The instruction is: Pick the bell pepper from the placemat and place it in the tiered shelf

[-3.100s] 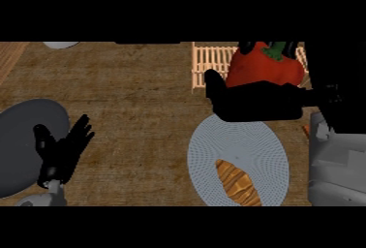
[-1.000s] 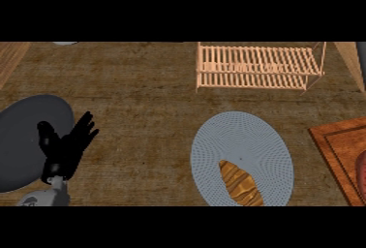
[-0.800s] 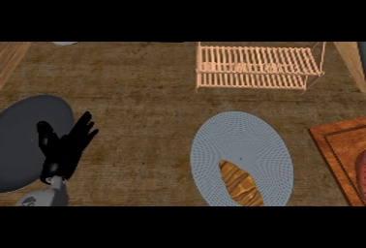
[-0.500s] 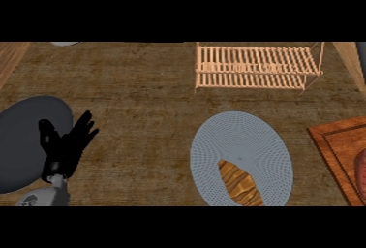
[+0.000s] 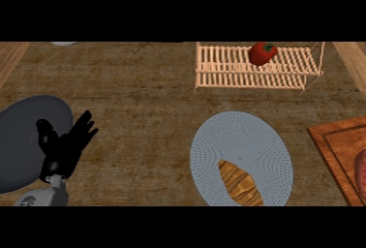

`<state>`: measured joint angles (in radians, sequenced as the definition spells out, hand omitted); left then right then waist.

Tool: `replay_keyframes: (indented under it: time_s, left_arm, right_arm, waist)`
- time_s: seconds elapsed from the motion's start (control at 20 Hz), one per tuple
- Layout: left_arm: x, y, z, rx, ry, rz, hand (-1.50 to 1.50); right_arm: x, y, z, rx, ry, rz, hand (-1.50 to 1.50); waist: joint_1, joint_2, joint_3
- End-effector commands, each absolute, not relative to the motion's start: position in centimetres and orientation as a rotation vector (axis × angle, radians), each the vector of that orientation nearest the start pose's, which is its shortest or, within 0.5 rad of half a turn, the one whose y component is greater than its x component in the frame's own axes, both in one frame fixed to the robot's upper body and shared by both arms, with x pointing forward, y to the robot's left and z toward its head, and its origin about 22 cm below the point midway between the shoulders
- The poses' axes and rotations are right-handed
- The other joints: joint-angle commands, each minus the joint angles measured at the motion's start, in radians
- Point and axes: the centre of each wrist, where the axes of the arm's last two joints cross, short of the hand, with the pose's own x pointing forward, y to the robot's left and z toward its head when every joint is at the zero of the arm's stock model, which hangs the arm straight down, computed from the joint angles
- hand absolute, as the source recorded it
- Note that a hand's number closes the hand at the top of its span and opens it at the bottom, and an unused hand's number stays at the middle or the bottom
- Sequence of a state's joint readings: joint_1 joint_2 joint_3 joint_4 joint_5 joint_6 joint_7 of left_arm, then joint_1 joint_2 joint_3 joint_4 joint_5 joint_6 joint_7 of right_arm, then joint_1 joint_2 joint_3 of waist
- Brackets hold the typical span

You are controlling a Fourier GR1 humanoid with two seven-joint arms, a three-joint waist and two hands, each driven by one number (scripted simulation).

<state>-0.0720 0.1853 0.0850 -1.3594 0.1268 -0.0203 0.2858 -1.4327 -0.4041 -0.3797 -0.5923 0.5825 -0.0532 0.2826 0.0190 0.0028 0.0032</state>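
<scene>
Locate the bell pepper on the slatted top of the tiered shelf, about the middle of the shelf's length, at the far side of the counter. Confirm no hand on or near it. Treat both pick and placement as done, judging from this position. Cannot tell from the steep view whether seated flat on the slats or leaning.

Check the placemat in the near middle of the counter, well apart from the shelf: no pepper on it, only a brown loaf at the near end.

Note the left hand at the near left, fingers straight and spread apart, holding nothing, over the right edge of a dark grey plate. Read as resting, not working. Expect no right hand anywhere in view; leave its state unreported.

Disregard the wooden cutting board at the right edge — no part in the task.

Remaining, as a judgement: nothing beyond verifying a stable seat for the pepper on the slats.
</scene>
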Motion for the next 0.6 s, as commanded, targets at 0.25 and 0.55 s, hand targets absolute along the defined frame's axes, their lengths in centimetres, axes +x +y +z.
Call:
replay_keyframes:
  time_s: [0.25, 0.55]
  left_arm:
    - [25.5, 29.0, -2.3, 0.102, -1.117, 0.040, 0.00]
    - [26.4, 28.0, -1.1, 0.082, -1.131, 0.028, 0.00]
  right_arm:
    - [45.6, -25.6, 35.3, -0.496, -1.761, -0.116, -1.50]
    - [44.3, -30.7, 37.2, -0.734, -1.742, -0.283, -1.50]
  waist:
    - [-0.006, 0.000, -0.003]
    - [0.001, 0.005, -0.003]
